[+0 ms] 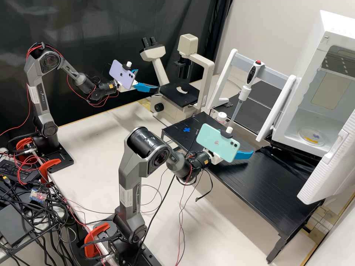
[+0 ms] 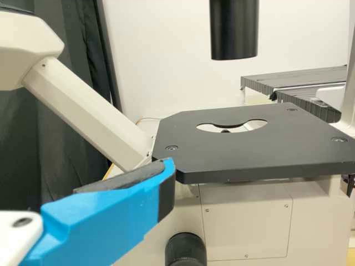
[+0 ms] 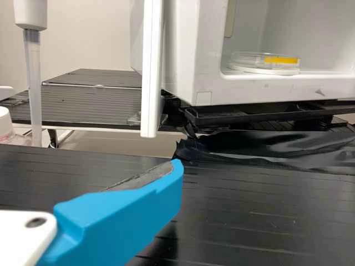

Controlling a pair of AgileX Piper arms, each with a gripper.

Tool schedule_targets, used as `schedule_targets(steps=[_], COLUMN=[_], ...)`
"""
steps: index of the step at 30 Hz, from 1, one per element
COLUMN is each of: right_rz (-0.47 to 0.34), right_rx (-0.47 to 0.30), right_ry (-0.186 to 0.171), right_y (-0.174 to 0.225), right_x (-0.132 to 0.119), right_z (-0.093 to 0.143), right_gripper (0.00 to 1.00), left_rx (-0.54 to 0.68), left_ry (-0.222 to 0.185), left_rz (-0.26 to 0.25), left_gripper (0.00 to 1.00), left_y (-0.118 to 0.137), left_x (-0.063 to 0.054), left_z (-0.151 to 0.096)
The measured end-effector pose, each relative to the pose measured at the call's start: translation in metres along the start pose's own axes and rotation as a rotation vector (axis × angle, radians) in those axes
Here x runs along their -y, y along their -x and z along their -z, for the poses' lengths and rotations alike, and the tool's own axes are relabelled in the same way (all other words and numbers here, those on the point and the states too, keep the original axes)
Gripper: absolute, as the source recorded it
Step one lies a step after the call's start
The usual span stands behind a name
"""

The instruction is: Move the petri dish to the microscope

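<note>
White chamber (image 1: 310, 62) at right of frame is holding the petri dish (image 1: 311, 136), presumably light, rigid, slippery, fragile; opposite rims are meriting gentle pressure. Left end effector (image 1: 148, 79) and right end effector (image 1: 244, 148) are standing spread.

Bright, diffuse light lays soft shadows on the pale counter (image 1: 92, 159); glare streaks the crumpled black sheeting (image 3: 260, 146).

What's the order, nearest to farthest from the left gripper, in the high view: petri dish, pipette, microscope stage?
1. Microscope stage: back middle of the view.
2. Pipette: right of the stage, at the grey rail.
3. Petri dish: far right, inside the open white chamber.
</note>
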Motion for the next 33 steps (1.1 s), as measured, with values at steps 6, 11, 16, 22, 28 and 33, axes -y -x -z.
schedule_targets(steps=[6, 11, 16, 22, 28, 33], right_rz=[0.000, -0.012, -0.026, -0.116, -0.251, -0.322], right_rx=[0.000, 0.018, 0.034, 0.073, 0.102, 0.093], right_ry=[0.000, -0.001, -0.009, -0.069, -0.114, -0.104], right_y=[0.000, 0.001, 0.008, 0.018, 0.014, -0.001], right_x=[0.000, -0.004, -0.016, -0.045, -0.085, -0.109], right_z=[0.000, -0.005, -0.018, -0.037, -0.055, -0.060], right_gripper=[1.00, 1.00, 1.00, 1.00, 1.00, 1.00], left_rx=[0.000, 0.000, 0.000, 0.000, 0.000, 0.000], left_ry=[0.000, 0.000, 0.000, 0.000, 0.000, 0.000], left_rz=[0.000, 0.000, 0.000, 0.000, 0.000, 0.000], left_gripper=[1.00, 1.00, 1.00, 1.00, 1.00, 1.00], left_y=[0.000, 0.000, 0.000, 0.000, 0.000, 0.000], left_x=[0.000, 0.000, 0.000, 0.000, 0.000, 0.000], left_z=[0.000, 0.000, 0.000, 0.000, 0.000, 0.000])
